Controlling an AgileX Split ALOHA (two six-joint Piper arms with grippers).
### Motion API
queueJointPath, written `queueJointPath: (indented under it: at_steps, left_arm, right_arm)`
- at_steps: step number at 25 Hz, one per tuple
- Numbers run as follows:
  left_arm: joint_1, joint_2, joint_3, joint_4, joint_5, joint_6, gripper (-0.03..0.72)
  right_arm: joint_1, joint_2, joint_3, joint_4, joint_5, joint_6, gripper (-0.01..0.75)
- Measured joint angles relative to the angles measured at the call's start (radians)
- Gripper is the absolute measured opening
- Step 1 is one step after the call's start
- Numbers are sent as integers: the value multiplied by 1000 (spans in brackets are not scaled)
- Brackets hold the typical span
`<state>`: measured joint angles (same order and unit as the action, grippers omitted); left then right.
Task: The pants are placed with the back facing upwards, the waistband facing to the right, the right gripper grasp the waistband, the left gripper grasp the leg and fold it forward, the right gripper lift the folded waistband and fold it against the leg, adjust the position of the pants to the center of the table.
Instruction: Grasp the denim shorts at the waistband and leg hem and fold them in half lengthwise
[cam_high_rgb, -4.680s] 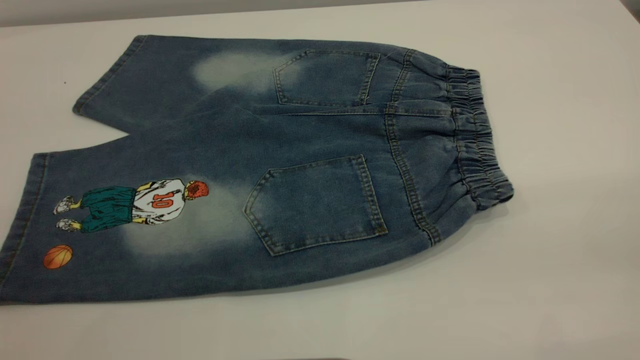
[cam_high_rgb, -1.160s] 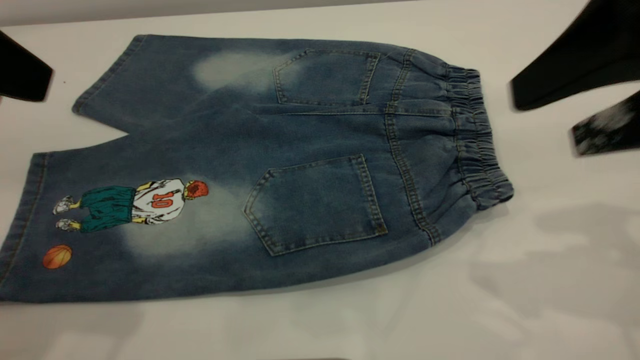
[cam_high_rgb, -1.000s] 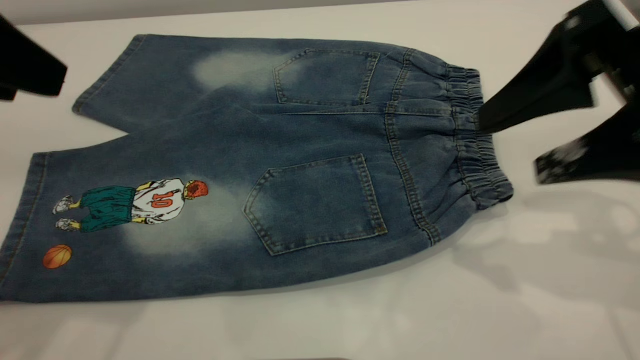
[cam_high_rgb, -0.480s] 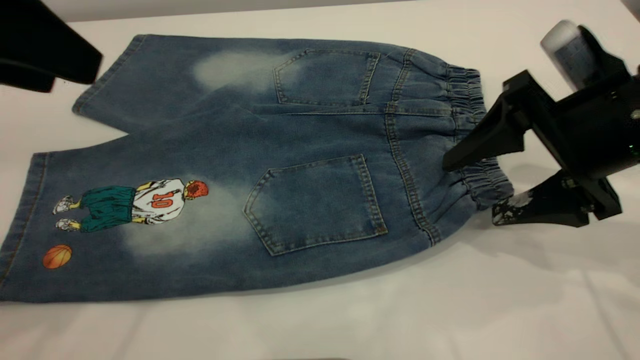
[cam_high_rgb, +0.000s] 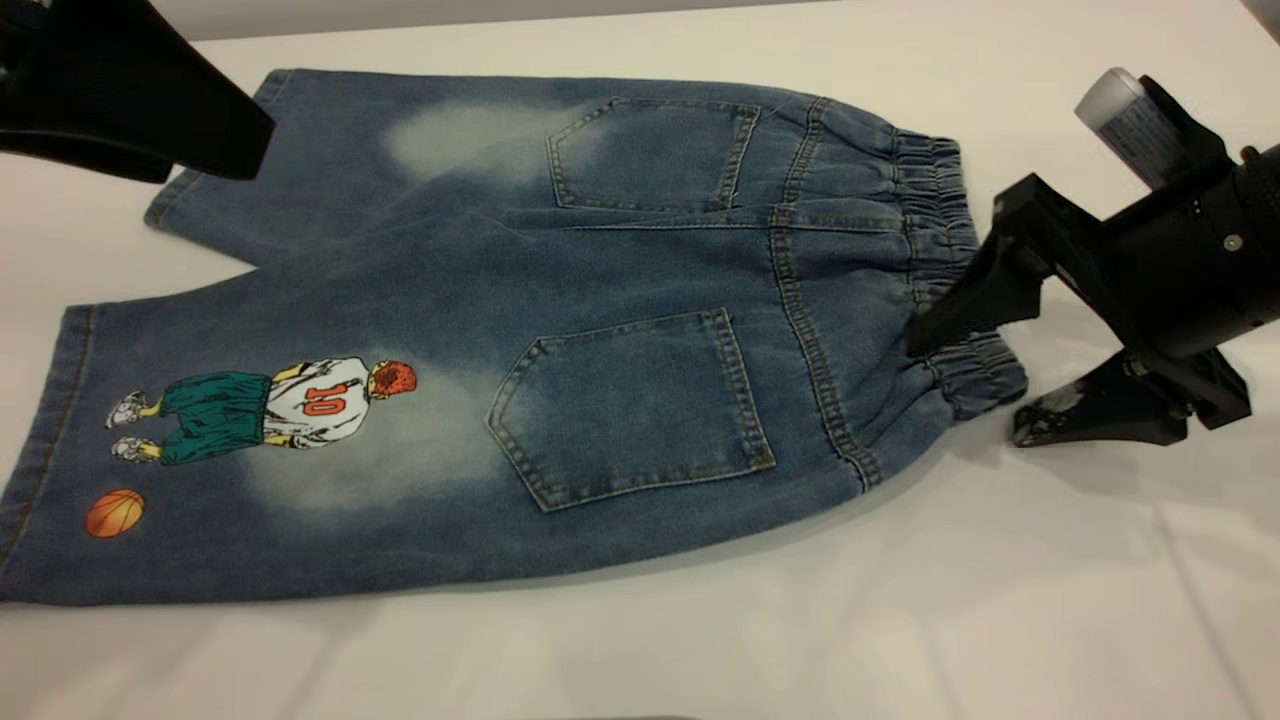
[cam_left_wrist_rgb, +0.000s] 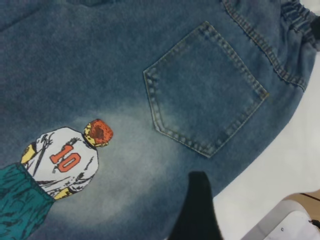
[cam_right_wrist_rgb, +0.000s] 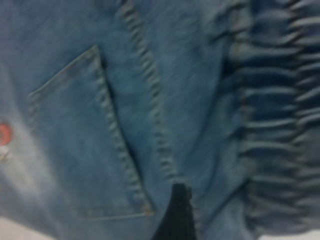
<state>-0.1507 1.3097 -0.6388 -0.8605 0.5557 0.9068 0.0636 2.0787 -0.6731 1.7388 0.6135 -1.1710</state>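
Left gripper (cam_high_rgb: 200, 150) cut off, covers pants (cam_high_rgb: 480, 300) hem corner.

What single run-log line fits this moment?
shorts: flat, unfolded | right hand: open, straddling waistband | left hand: over far leg hem

Faded blue denim pants (cam_high_rgb: 520, 330) lie flat, back up, on the white table (cam_high_rgb: 700, 650); ruched waistband (cam_high_rgb: 950, 270) at three o'clock.
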Motion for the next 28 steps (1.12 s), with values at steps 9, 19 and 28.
queueJointPath:
  at_steps: [9, 19, 28]
  left_arm:
    - [0, 0, 0, 0, -18, 0, 550]
    - [0, 0, 0, 0, -19, 0, 550]
    - [0, 0, 0, 1, -20, 0, 550]
  right_arm:
    - [0, 1, -1, 36, 2, -43, 592]
    - [-2, 38, -8, 80, 45, -82, 591]
    - [-2, 82, -51, 84, 95, -98, 519]
